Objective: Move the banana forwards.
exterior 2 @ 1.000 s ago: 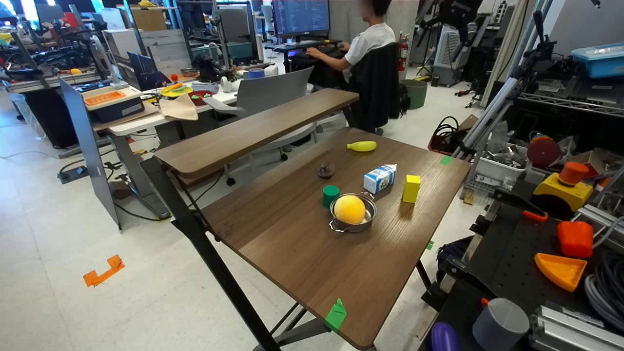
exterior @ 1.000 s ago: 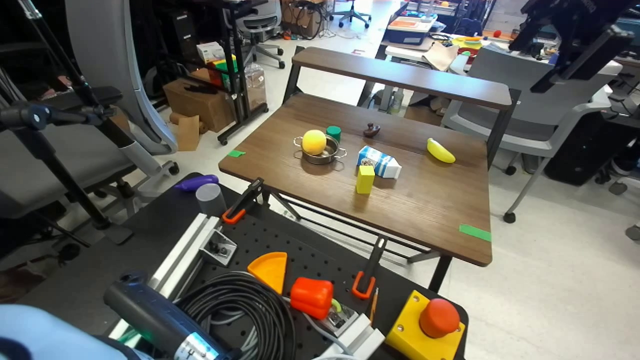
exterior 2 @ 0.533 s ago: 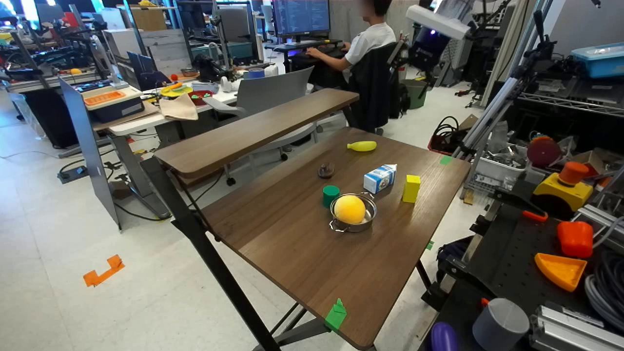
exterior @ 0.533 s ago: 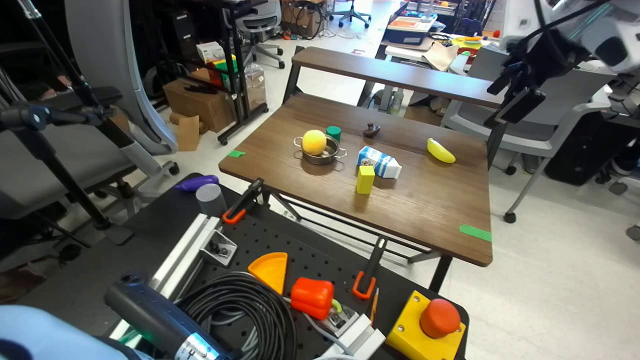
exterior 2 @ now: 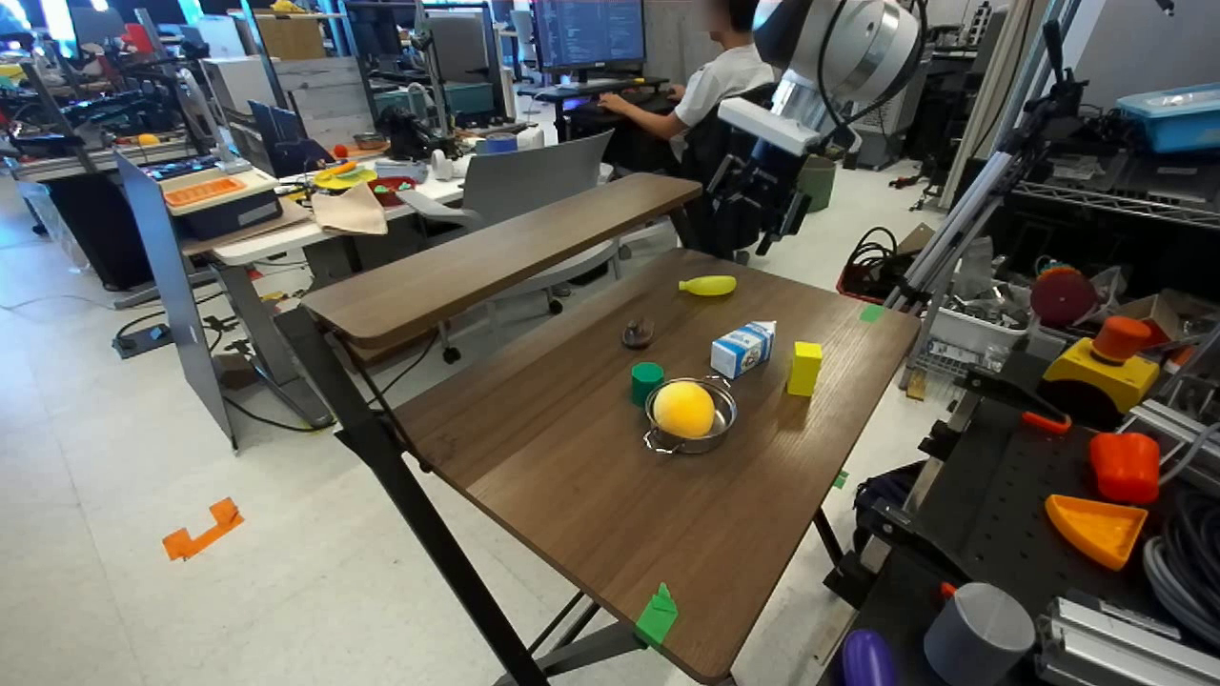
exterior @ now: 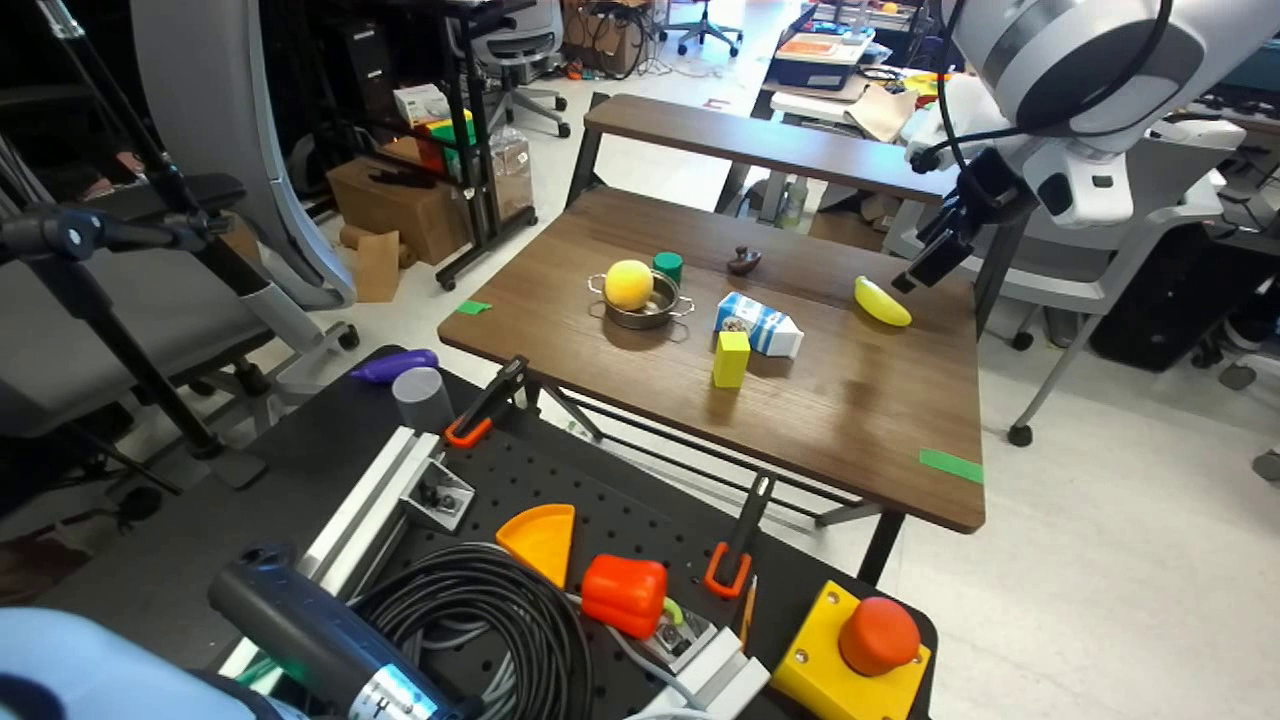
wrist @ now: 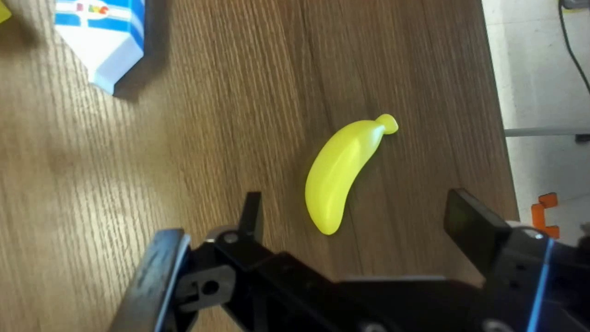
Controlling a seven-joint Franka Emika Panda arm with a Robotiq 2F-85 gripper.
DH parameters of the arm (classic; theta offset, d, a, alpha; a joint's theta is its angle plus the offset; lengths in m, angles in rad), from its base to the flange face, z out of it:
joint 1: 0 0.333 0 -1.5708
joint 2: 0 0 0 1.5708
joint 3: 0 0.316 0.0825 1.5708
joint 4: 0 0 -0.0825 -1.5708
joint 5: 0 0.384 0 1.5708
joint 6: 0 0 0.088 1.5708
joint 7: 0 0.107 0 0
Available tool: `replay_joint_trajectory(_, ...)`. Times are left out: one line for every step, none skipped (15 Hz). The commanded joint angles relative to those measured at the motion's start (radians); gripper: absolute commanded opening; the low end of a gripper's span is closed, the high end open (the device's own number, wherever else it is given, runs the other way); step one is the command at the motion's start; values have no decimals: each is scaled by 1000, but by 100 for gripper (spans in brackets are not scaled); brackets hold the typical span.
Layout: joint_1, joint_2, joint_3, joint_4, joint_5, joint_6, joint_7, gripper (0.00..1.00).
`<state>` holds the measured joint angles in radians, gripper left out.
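Observation:
The small curved yellow banana (wrist: pixel 339 170) lies on the brown wooden table (wrist: pixel 207 115). It shows whole in the wrist view and in both exterior views (exterior: pixel 882 302) (exterior 2: pixel 708 286), towards the table end where the arm hangs. My gripper (wrist: pixel 355 198) is open, with its two black fingers wide apart and nothing between them. In the wrist view the banana's lower end lies between and beyond the fingertips, nearer the left finger. In both exterior views the gripper (exterior: pixel 925 258) (exterior 2: pixel 743 224) is above the table, apart from the banana.
A blue and white carton (exterior: pixel 760 325) and an upright yellow block (exterior: pixel 730 360) stand mid-table. A metal pot (exterior: pixel 645 319) holds a yellow ball (exterior: pixel 628 284). A green cup (exterior: pixel 667 265) and a dark brown object (exterior: pixel 743 261) are behind. A raised shelf (exterior: pixel 780 145) runs along one edge.
The arm has come in from the edge of the exterior views, and my gripper has moved down and inward to above the banana's end of the table. The banana has not moved.

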<state>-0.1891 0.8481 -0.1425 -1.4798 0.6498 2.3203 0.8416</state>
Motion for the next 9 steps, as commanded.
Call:
replay_joint_trajectory(-5,125,7,157,-22,-19,113,100)
replay_joint_trajectory(-4,152,5,185,-30,-27,141,100)
replay_joint_trajectory(-4,176,2,209,-39,-34,170,100)
replay_joint_trajectory(-5,197,2,232,-49,-44,195,100)
replay_joint_trajectory(-5,218,3,251,-61,-57,222,100)
replay_joint_trajectory(-7,235,5,269,-74,-71,246,100)
replay_joint_trajectory(-9,248,8,282,-88,-89,265,100)
replay_joint_trajectory(-10,261,12,296,-100,-103,279,100)
replay_joint_trajectory(-13,273,16,311,-114,-121,295,100)
